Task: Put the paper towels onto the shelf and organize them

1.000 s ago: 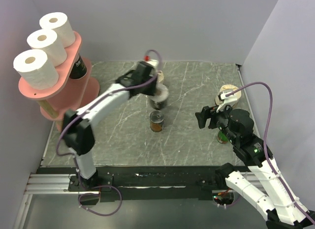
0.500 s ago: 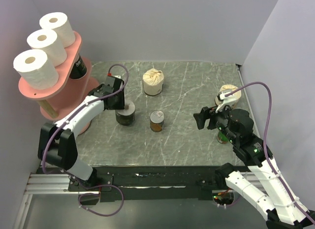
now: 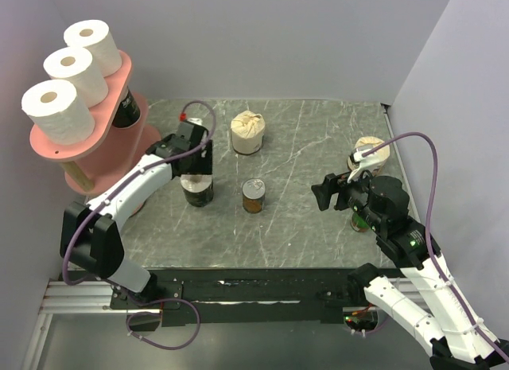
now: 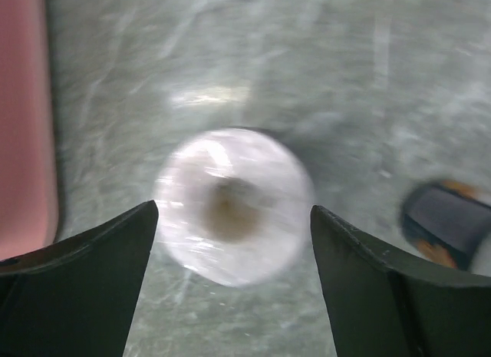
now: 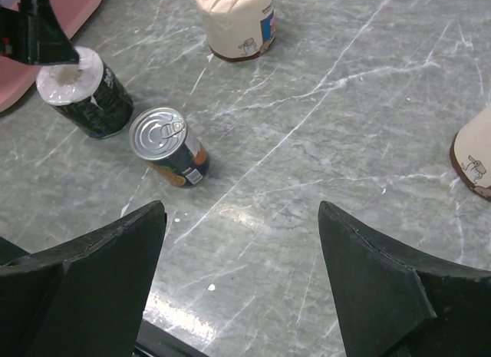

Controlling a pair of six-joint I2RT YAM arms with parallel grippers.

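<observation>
Three plain white paper towels (image 3: 70, 72) stand in a row on the top board of the pink shelf (image 3: 103, 143), and a black-wrapped roll (image 3: 126, 107) stands on the tier below. Another black-wrapped roll (image 3: 197, 192) (image 4: 234, 203) (image 5: 88, 96) stands upright on the table just right of the shelf. My left gripper (image 3: 196, 168) (image 4: 234, 211) hovers right above it, open, its fingers apart from the roll. One cream-wrapped roll (image 3: 248, 133) (image 5: 234, 19) sits at the back centre, another (image 3: 370, 151) (image 5: 476, 157) at the right. My right gripper (image 3: 324, 192) (image 5: 242, 211) hangs open over bare table.
A small tin can (image 3: 254, 196) (image 5: 165, 146) stands just right of the black roll on the table. A green bottle (image 3: 360, 221) is mostly hidden behind my right arm. Grey walls close in the back and the right side.
My left gripper carried the black-wrapped roll from the table's centre leftward toward the shelf, set it down upright and opened above it. My right arm has stayed still.
</observation>
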